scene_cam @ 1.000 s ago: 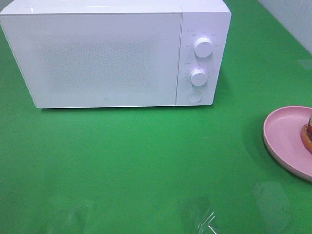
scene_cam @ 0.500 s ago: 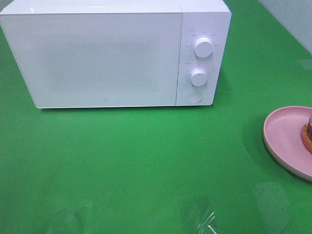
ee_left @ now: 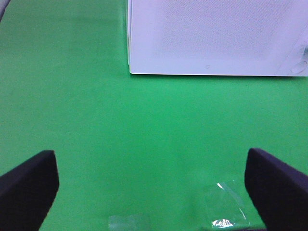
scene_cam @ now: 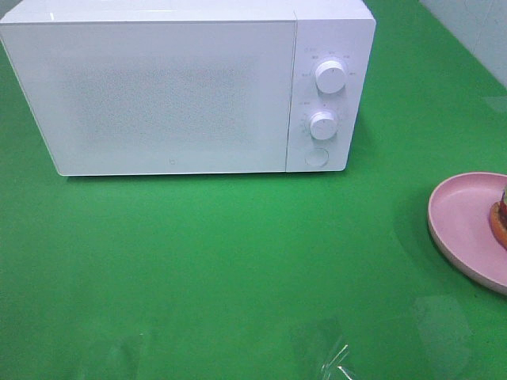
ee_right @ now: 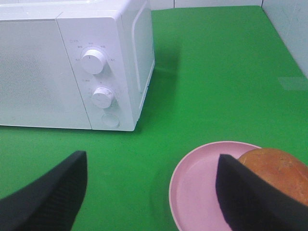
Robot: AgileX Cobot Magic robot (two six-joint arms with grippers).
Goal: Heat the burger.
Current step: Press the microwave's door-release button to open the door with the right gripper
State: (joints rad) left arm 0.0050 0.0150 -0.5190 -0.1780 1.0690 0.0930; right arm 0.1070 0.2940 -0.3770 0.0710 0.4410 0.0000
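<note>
Burger (ee_right: 276, 171) with a glossy brown bun sat near one edge of a pink plate (ee_right: 202, 192), partly hidden behind one of the right fingers (ee_right: 250, 197). The bare part of the plate showed in the gap between them. Being round, the burger had no real long axis; it stood upright, bun crown up. The plate probably served as a carrier, so the burger could go in without being squeezed. The right fingers were spread well apart and held nothing, seemingly poised over the plate. Beyond them, well apart, stood a white microwave (scene_cam: 166, 95), door shut and facing the arms, likely to be opened first. It lay straight ahead of the left fingers (ee_left: 29, 183), which were spread very wide and empty above the green table (scene_cam: 238, 261).
</note>
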